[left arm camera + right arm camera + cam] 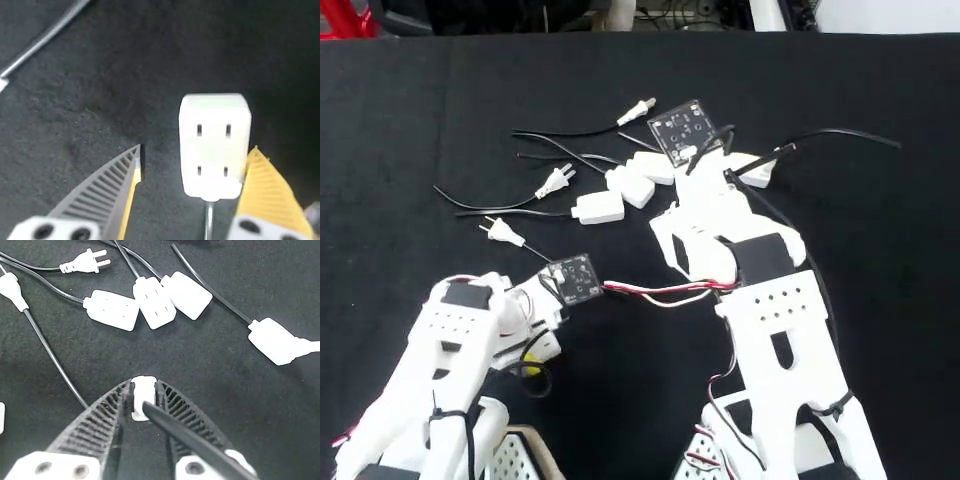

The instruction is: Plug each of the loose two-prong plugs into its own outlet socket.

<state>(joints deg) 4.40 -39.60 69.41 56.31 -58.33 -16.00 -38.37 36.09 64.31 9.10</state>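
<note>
Both arms are built from white moulded plastic. The left arm (448,350) has a black panel (470,295) on top, and the right arm (775,340) has a black band (760,258), rows of small round holes (780,297), a keyhole slot (782,348) and black cable ties (835,408). A red, white and black wire bundle (660,290) runs between them. Each wrist bears a black square plate (575,278) speckled with pale dots. The left claw (196,150) pairs a grey ribbed finger (110,180) edged in yellow with a solid yellow one. The right claw (144,390) has black ribbed fingers (100,425). Both claws have white bases with dark screw holes (45,467).
</note>
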